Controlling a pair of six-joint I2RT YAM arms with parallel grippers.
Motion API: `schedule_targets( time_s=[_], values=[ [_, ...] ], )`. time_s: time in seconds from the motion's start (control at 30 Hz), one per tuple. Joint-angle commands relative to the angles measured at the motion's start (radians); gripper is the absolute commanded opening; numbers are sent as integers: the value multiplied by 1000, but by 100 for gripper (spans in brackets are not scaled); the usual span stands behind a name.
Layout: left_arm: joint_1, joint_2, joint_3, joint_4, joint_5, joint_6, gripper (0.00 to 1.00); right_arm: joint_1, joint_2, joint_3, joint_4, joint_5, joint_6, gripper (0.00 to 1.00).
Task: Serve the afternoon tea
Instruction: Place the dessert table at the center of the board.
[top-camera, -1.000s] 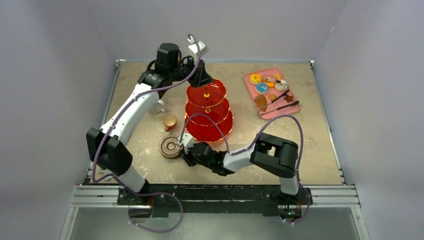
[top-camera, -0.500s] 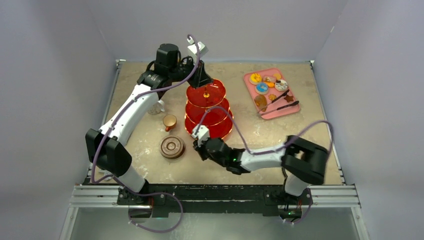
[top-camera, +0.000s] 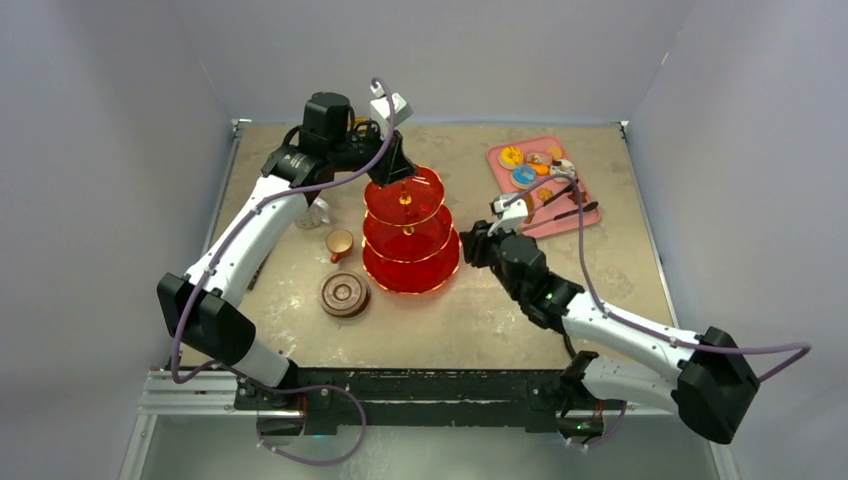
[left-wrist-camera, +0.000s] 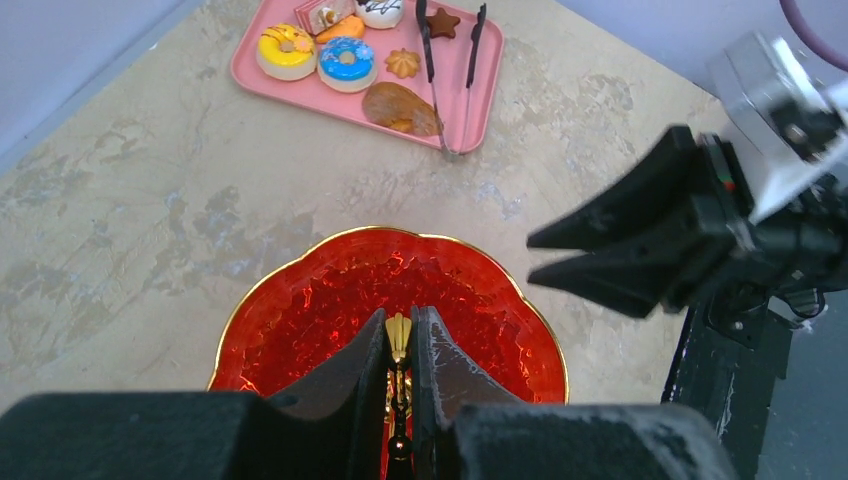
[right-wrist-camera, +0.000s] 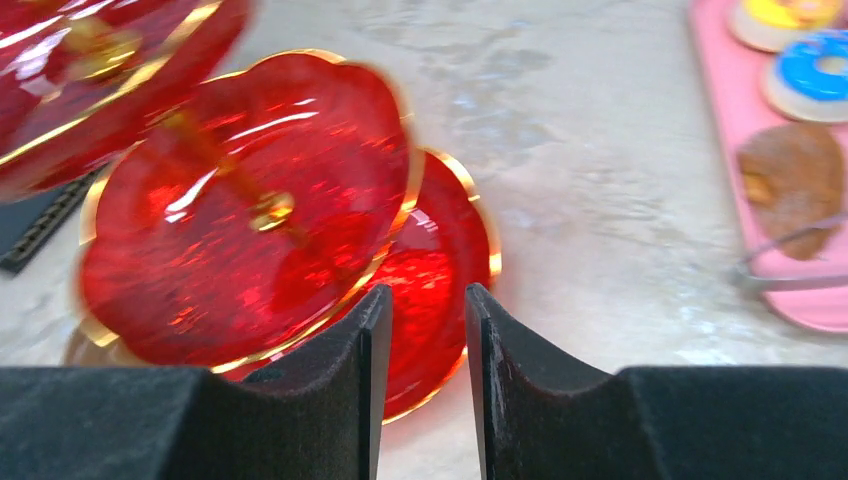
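Stand, red and three-tiered, occupies mid-worktop: nearest, the saucer lies at its 8 o'clock, then the brown cup at 9 and, close at 3 o'clock, the right tool, fingers a narrow gap apart and empty. Farther back the left tool is pinched tight on the gold handle, and the pastries lie on the pink tray at 2 o'clock. Gripped only by that thin handle, the stand may swing or tilt if moved, clipping the cup or the right tool's fingers.
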Motion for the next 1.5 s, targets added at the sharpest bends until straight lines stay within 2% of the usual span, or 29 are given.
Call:
schedule_targets(
  time_s=[0.0, 0.17, 0.43, 0.47, 0.6, 0.7, 0.77, 0.8, 0.83, 1.0, 1.13, 1.3, 1.47],
  values=[
    [-2, -57, 8, 26, 32, 24, 0, -136, 49, 90, -49, -21, 3, 37],
    [-4, -76, -47, 77, 61, -21, 0, -328, 259, 287, -36, -98, -23, 38],
    [-49, -63, -60, 135, 49, -42, 2, -470, 776, 778, -86, -116, -148, 32],
    [-52, -62, -58, 134, 44, -41, 5, -482, 818, 815, -89, -128, -159, 32],
    [-57, -69, -56, 112, 38, -28, 36, -519, 964, 938, -124, -162, -173, 32],
    [-57, -82, -58, 99, 28, -20, 53, -538, 1031, 973, -130, -182, -172, 32],
    [-57, -92, -54, 97, 20, -26, 75, -542, 1056, 985, -132, -191, -172, 32],
    [-57, -97, -47, 95, 16, -31, 82, -544, 1066, 988, -130, -192, -172, 31],
    [-57, -100, -37, 94, 10, -39, 85, -544, 1076, 991, -129, -195, -173, 31],
    [-57, -120, 45, 70, -67, -82, 93, -551, 1127, 1016, -134, -187, -177, 32],
    [-48, -121, 128, -14, -178, -80, 96, -562, 1158, 1038, -138, -172, -191, 31],
    [-18, -130, 182, -52, -205, -84, 98, -572, 1167, 1048, -140, -171, -192, 32],
    [-4, -112, 228, -79, -222, -93, 99, -578, 1156, 1031, -127, -167, -196, 47]
  ],
)
